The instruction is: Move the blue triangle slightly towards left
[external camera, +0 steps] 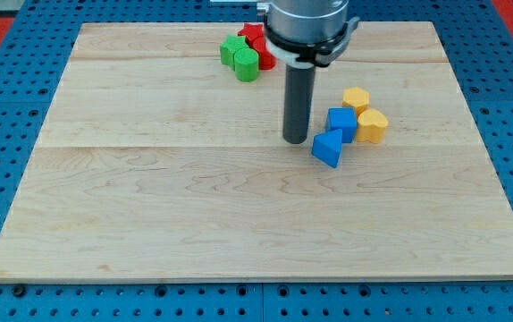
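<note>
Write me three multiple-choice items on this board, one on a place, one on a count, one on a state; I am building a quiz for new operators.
1. Where is my tip relative to the blue triangle?
A. At the view's left of it
B. At the view's right of it
C. Far below it, at the board's bottom edge

2. How many yellow blocks are on the board?
A. One
B. Two
C. Four

3. How does the blue triangle stand to the blue cube?
A. Far apart
B. Stacked on top of it
C. Right against it, just below

Answers:
1 A: the rod ends close beside the triangle's left corner.
2 B: the yellow hexagon block and the yellow block sit at the cube's right.
3 C: no gap shows between the two blue blocks.
</note>
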Controlling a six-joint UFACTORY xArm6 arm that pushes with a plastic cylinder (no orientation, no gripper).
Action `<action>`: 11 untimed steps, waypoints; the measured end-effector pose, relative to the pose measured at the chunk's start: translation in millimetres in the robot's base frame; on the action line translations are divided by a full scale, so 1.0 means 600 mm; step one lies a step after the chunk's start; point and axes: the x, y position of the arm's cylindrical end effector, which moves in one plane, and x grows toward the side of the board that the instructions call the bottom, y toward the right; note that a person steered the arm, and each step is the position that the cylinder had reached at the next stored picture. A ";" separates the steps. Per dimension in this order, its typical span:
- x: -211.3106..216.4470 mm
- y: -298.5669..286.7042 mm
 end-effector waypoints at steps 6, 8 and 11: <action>0.199 0.086; 0.083 0.017; 0.049 0.127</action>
